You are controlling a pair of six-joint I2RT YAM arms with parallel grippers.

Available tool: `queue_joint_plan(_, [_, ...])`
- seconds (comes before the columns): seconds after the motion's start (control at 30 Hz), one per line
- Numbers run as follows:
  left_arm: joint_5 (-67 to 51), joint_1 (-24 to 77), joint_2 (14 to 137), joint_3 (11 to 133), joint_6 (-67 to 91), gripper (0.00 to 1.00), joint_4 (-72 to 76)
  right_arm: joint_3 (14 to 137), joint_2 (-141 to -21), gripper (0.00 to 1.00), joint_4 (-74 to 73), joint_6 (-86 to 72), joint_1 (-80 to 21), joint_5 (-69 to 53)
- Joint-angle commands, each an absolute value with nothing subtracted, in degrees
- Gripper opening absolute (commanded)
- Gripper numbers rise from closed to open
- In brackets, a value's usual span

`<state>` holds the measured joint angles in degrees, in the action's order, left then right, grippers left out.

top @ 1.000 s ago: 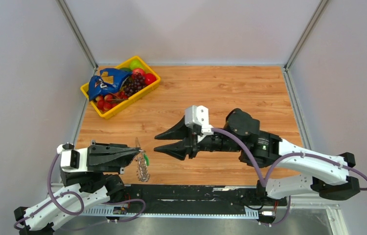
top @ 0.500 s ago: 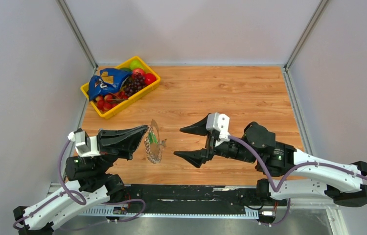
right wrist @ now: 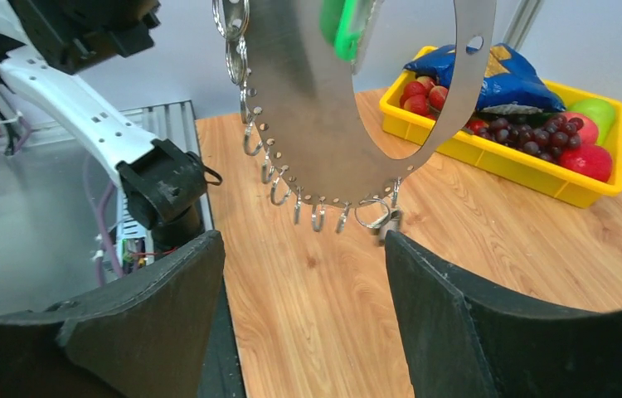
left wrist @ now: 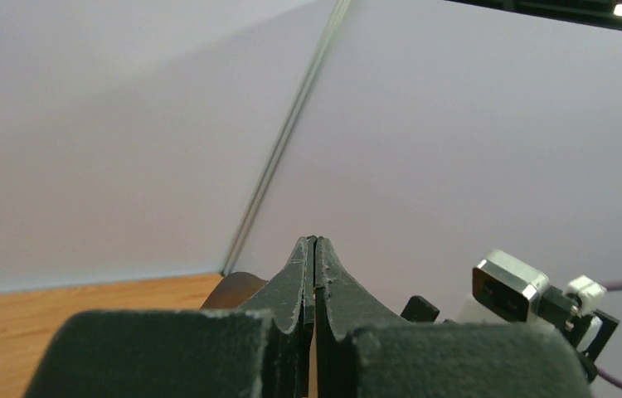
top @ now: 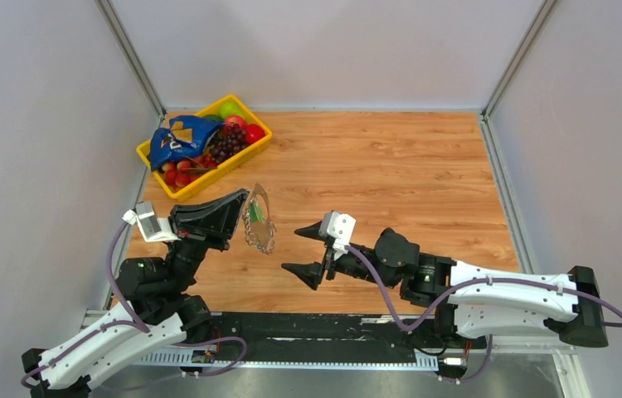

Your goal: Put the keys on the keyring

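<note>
Keyring, flat grey metal loop edged with silvery hooks (top: pixel 259 224), hangs over wooden table (top: pixel 391 157) from clenched left gripper (top: pixel 244 201) | 1 tiny green key (right wrist: pixel 342 29) at its upper part | right gripper (top: pixel 290 251) spread wide, empty, just beside | risk: a finger nudges the dangling loop, key likely slips off

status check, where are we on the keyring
Left tool shut on keyring, hanging above table. Right tool open, facing it, not touching. Green key at the keyring. Nothing between them.

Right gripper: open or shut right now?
Open. Right gripper fingers stand wide apart, gripping nothing; the keyring hangs ahead of them.
</note>
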<state>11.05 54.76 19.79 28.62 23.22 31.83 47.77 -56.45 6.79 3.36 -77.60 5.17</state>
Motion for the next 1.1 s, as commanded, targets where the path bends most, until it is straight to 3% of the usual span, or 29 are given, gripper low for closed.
queue_joint_plan(0.0, [19.1,54.9,19.8,32.1,26.5,0.0,29.6,42.8,-57.4,0.76,23.5,6.3,-78.2,8.8])
queue_joint_plan(0.4, [27.1,54.9,20.5,34.3,31.1,0.0,23.7,37.0,-68.9,0.77,50.1,18.1,-79.2,11.1])
queue_joint_plan(0.77, [27.3,54.8,23.0,38.9,36.3,0.0,16.7,36.7,-91.4,0.8,90.8,35.1,-79.5,20.6])
queue_joint_plan(1.07, [26.5,54.8,19.0,35.9,38.0,0.0,14.9,41.1,-97.1,0.79,98.2,38.3,-79.5,22.9])
